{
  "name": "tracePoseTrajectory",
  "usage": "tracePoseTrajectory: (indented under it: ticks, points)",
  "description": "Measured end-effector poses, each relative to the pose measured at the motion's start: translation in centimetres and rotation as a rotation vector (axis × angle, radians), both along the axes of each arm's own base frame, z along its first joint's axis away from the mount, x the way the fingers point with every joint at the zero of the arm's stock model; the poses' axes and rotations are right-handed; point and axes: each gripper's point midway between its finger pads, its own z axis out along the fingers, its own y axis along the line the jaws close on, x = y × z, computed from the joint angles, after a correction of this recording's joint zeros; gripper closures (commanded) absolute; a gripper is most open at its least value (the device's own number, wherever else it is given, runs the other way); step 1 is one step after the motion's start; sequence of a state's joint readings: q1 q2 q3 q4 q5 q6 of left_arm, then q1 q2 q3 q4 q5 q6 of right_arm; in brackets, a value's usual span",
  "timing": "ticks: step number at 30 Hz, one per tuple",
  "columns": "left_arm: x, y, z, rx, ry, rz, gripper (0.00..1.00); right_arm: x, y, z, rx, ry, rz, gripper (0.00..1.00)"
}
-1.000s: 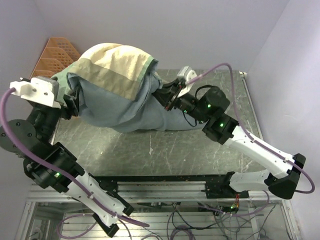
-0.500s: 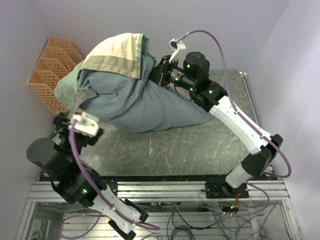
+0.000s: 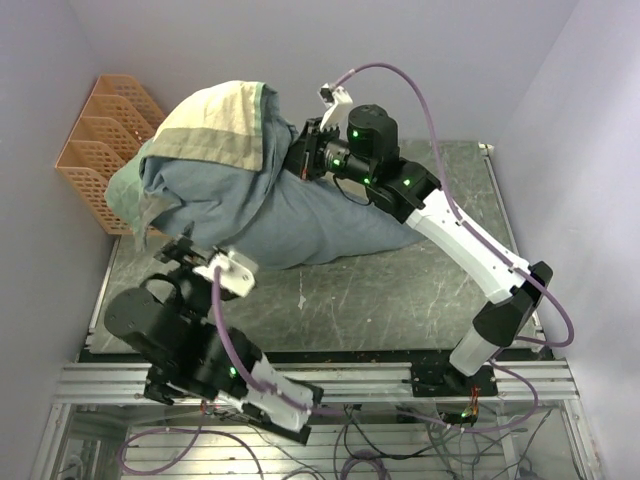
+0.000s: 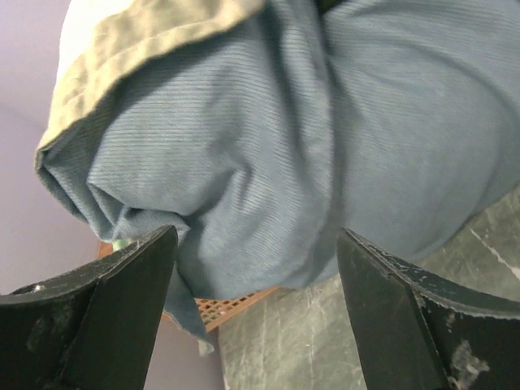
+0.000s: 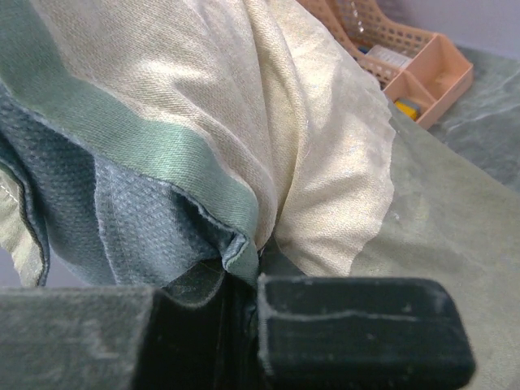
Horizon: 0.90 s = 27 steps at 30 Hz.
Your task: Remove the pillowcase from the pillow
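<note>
The pillowcase (image 3: 240, 200), blue-grey with an olive and cream panel, bulges over the back left of the table and is lifted at its right side. The pillow is hidden inside it. My right gripper (image 3: 297, 160) is shut on a fold of the pillowcase (image 5: 244, 244) and holds it up high. My left gripper (image 3: 185, 250) is open and empty at the near left, just in front of the bundle; its fingers (image 4: 130, 292) frame the blue-grey cloth (image 4: 268, 162) without touching it.
An orange lattice rack (image 3: 100, 140) stands at the back left against the wall, partly behind the cloth; it also shows in the right wrist view (image 5: 406, 57). The dark marbled table (image 3: 400, 290) lies under both arms. Purple walls close in on three sides.
My left arm has moved lower, toward the near side and to the right. My right gripper has brought the pillowcase fold lower and a little left; the bundle has shifted left.
</note>
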<state>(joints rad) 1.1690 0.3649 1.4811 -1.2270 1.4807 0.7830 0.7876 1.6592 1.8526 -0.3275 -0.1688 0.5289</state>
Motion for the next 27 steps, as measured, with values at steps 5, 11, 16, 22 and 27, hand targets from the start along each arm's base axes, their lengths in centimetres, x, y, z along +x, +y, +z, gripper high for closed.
tracePoseTrajectory:
  ticks: [5, 11, 16, 22, 27]
  points:
    - [2.7, 5.3, 1.5, -0.195, 0.058, 0.116, 0.00, -1.5, 0.2, -0.9, -0.013, 0.019, 0.034, 1.00]
    - [5.3, 16.5, 0.3, -0.592, 0.176, 0.127, 0.00, -2.1, -0.8, -1.4, -0.036, 0.013, 0.021, 1.00]
    - [5.7, 19.5, -4.6, -0.635, 0.218, 0.155, 0.00, -2.2, -1.1, -2.6, -0.056, 0.019, 0.016, 1.00]
    - [5.1, 16.5, -5.6, -0.152, 0.077, 0.126, 0.00, -2.1, -0.7, -3.6, -0.069, 0.003, 0.012, 1.00]
    - [5.6, 16.4, -6.2, 0.166, -0.009, 0.060, 0.00, -2.1, -0.5, -4.3, -0.073, -0.004, 0.010, 1.00]
